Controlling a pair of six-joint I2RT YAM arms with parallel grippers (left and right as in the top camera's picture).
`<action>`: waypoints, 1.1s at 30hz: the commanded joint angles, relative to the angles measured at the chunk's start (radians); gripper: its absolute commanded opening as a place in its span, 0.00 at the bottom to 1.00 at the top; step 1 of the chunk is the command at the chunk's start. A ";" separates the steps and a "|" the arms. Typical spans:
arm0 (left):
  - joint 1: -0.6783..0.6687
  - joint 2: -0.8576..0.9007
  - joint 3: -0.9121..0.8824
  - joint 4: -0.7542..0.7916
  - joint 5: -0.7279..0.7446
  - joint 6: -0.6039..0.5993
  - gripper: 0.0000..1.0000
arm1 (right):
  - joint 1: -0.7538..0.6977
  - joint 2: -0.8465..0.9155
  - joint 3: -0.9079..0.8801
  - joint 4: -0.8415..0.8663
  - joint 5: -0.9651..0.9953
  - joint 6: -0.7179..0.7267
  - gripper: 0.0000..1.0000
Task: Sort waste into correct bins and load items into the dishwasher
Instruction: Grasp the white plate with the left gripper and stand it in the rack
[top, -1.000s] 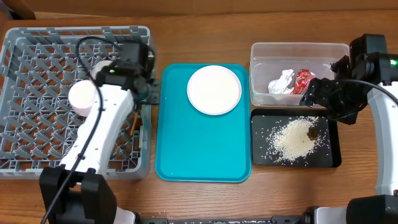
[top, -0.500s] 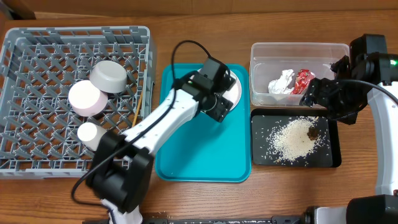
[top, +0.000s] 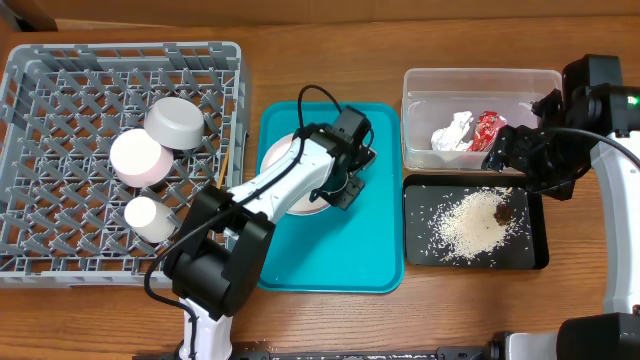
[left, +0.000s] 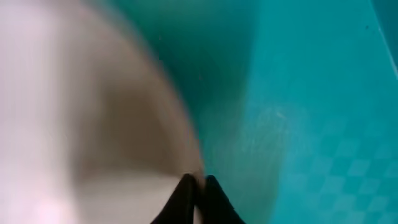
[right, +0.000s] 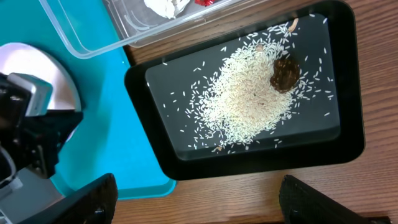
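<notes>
My left gripper (top: 343, 187) is over the teal tray (top: 330, 250), shut on the right rim of the round white plate (top: 274, 160). In the left wrist view the black fingertips (left: 186, 190) pinch the plate (left: 93, 124) edge, with the teal tray (left: 311, 93) behind. The dishwasher rack (top: 60, 100) holds a grey bowl (top: 175, 122), a pink bowl (top: 137, 157), a white cup (top: 148, 215) and chopsticks (top: 222, 177). My right gripper (top: 515, 150) hangs open and empty between the two bins. The clear tub (top: 480, 82) holds the tissue (top: 452, 132) and red wrapper (top: 486, 128).
The black tray (top: 420, 250) holds scattered rice (top: 470, 225) and a brown scrap (top: 503, 212); both also show in the right wrist view, rice (right: 249, 93) and scrap (right: 285, 73). My left arm stretches across the tray's left half. Bare wood lies along the front edge.
My left arm swung from the rack to the teal tray and shut on the plate's rim. The plate has shifted left and toward the front. The right arm has not moved.
</notes>
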 joint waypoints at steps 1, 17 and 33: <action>-0.002 0.003 0.126 -0.055 0.012 -0.023 0.04 | 0.003 -0.008 0.024 0.002 0.003 -0.005 0.85; 0.369 -0.143 0.574 -0.316 0.323 -0.032 0.04 | 0.003 -0.008 0.024 0.001 0.003 -0.005 0.85; 0.781 -0.117 0.358 -0.348 0.829 0.137 0.15 | 0.003 -0.008 0.024 -0.003 0.003 -0.005 0.85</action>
